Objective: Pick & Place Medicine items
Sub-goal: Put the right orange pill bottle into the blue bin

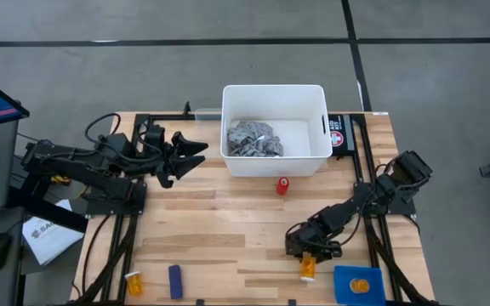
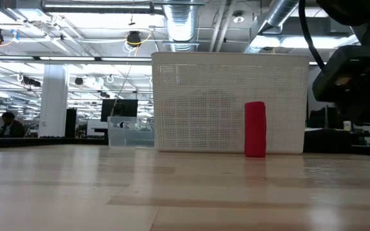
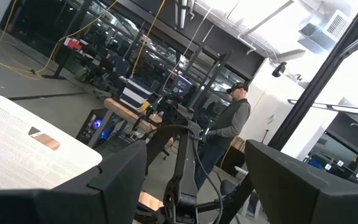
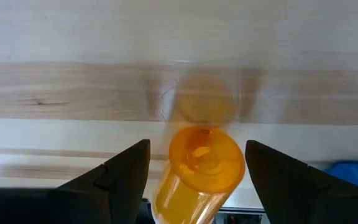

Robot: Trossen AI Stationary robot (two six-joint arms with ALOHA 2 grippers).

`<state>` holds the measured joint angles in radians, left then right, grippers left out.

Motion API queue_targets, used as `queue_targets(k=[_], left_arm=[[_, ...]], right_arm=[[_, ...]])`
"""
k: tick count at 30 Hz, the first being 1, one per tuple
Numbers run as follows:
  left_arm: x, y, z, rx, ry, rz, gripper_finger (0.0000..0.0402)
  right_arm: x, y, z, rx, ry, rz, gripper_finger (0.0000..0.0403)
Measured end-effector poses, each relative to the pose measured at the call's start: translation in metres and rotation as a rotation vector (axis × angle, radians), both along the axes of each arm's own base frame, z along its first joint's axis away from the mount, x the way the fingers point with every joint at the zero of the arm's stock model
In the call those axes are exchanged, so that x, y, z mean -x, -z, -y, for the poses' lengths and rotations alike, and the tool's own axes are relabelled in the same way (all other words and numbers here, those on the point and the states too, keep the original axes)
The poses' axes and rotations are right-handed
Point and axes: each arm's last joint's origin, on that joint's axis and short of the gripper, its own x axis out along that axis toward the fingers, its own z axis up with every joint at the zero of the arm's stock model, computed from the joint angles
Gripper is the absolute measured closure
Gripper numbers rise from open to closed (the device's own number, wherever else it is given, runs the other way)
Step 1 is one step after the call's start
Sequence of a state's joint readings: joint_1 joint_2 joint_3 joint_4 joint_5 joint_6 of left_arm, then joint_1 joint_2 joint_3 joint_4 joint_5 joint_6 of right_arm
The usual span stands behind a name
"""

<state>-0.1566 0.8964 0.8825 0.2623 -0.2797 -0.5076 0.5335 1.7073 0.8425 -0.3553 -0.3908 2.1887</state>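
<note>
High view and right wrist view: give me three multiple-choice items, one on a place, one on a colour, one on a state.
1. Where is the grey rag?
A. inside the white bin
B. on the table's near edge
C. under the left arm

2. What colour is the small upright item just in front of the bin?
A. blue
B. red
C. green

3. How does the right tool stand at the orange pill bottle?
A. shut beside it
B. open, a finger on each side
C. far away

Key: 1 A, the rag lies within the bin walls; 2 B, it shows red; 3 B, gaps show on both sides of the bottle.
</note>
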Motion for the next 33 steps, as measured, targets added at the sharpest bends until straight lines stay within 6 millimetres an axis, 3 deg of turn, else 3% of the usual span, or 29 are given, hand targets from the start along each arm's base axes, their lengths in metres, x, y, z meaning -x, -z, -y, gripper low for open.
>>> queue_targets(k=[5, 16, 21, 28, 33], left_arm=[[0.000, 0.000, 0.000, 0.000, 0.000, 0.000, 0.0137], [0.000, 0.000, 0.000, 0.001, 0.001, 0.000, 0.0137], [0.000, 0.000, 0.000, 0.001, 0.000, 0.000, 0.0137], [0.000, 0.000, 0.000, 0.004, 0.001, 0.000, 0.0137], [0.000, 0.000, 0.000, 0.005, 0.001, -0.001, 0.0137]], right_arm=[[0.001, 0.000, -0.002, -0.001, -0.006, 0.000, 0.0153], [0.003, 0.000, -0.006, -0.004, -0.027, 0.009, 0.0230], [0.001, -0.002, -0.006, 0.026, -0.049, 0.053, 0.0231], [-0.013, -0.018, -0.009, 0.163, -0.101, 0.209, 0.0231], [-0.014, -0.046, -0.016, 0.260, -0.218, 0.334, 0.0232]])
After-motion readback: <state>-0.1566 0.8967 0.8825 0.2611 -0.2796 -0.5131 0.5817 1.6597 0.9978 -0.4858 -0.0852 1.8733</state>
